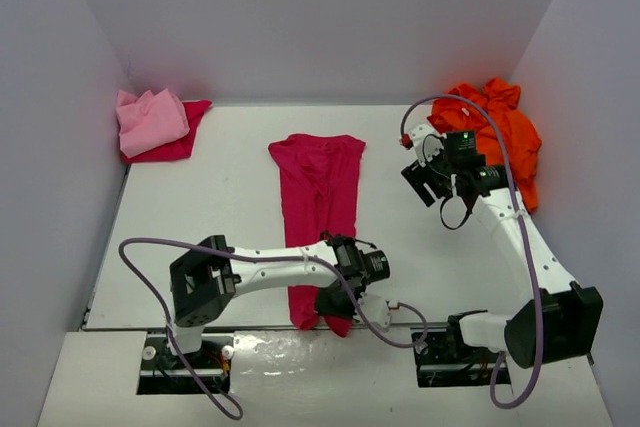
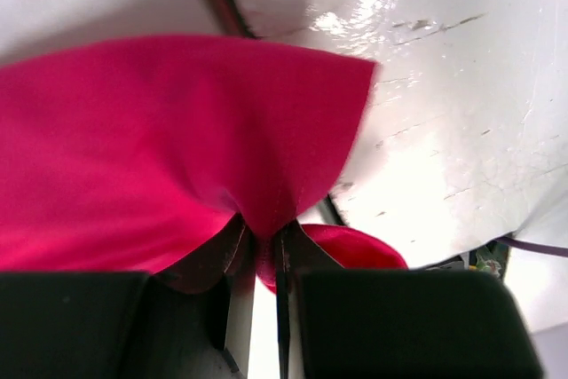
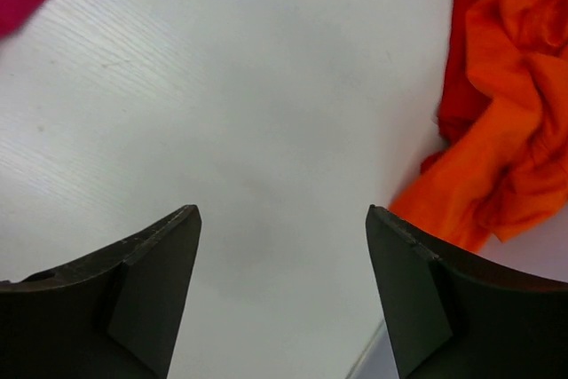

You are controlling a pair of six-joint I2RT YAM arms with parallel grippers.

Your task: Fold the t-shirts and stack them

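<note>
Left jaws are clamping the near hem of the crimson shirt point(image 1: 320, 187), its length running away up the table point(image 1: 220, 207), while right jaws are hanging open beside the orange shirt point(image 1: 510, 132).

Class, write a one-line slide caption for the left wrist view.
The left end effector pinches an edge of the soft crimson-magenta cloth t-shirt above the glossy white table.
</note>
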